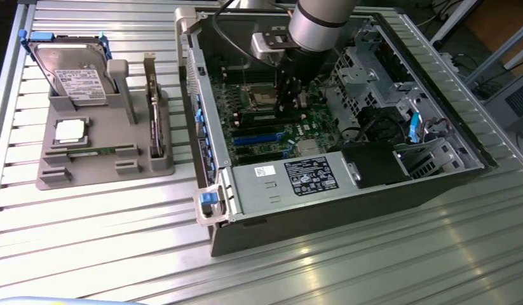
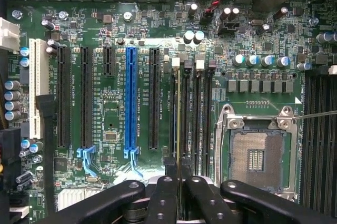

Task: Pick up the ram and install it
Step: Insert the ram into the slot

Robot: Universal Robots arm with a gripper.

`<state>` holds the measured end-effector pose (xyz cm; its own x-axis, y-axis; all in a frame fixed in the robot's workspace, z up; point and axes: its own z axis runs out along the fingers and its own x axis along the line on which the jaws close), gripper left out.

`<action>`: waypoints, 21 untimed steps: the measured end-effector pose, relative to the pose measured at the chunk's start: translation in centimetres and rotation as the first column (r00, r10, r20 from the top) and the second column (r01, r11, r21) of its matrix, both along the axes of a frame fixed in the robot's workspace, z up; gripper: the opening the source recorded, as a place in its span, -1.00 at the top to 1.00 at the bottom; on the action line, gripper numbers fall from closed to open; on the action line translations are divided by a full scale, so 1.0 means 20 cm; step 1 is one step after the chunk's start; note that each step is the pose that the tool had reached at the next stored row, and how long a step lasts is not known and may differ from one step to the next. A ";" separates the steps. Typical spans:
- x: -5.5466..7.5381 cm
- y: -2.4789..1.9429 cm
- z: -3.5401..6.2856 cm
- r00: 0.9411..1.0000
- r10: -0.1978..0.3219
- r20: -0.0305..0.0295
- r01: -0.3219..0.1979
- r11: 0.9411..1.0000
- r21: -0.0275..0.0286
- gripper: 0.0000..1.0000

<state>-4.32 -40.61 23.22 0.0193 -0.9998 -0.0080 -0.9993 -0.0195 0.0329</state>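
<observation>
Inside the open computer case [image 1: 329, 210], the gripper [image 2: 179, 182] pinches the ram [image 2: 179, 118] edge-on by its top edge, lowered over a memory slot beside the empty processor socket [image 2: 258, 155]. Light, stiff, likely fragile, it suits edge-only holding.

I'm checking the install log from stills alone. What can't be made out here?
- Exterior view: the gripper tip and the ram, hidden behind the arm inside the case.
- Wrist view: the ram is edge-on, so whether it is fully seated in its slot is unclear.
</observation>
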 end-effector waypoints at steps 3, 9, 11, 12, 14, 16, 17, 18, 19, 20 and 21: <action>0.00 0.000 -0.007 1.000 -0.001 0.000 0.001 1.000 0.002 0.76; 0.00 -0.004 -0.014 1.000 0.017 0.000 -0.017 1.000 0.006 0.76; 0.00 -0.004 -0.015 1.000 0.026 0.000 -0.026 1.000 0.007 0.76; 0.00 -0.004 -0.015 1.000 0.029 0.000 -0.029 1.000 0.007 0.76; 0.00 -0.004 -0.014 0.999 0.032 0.000 -0.032 0.999 0.008 0.76; 0.00 -0.004 -0.014 0.999 0.032 0.000 -0.032 0.999 0.009 0.76; 0.00 -0.004 -0.014 0.999 0.032 0.000 -0.032 0.999 0.009 0.76; 0.00 -0.004 -0.014 0.999 0.032 0.000 -0.032 0.999 0.009 0.76; 0.00 -0.004 -0.014 0.999 0.032 0.000 -0.032 0.999 0.009 0.76; 0.00 -0.004 -0.014 0.999 0.032 0.000 -0.032 0.999 0.009 0.76; 0.00 -0.003 -0.015 0.999 0.032 0.001 -0.032 0.999 0.010 0.74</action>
<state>-4.28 -40.67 22.91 0.0512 -0.9985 -0.0178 -0.9982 -0.0517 0.0320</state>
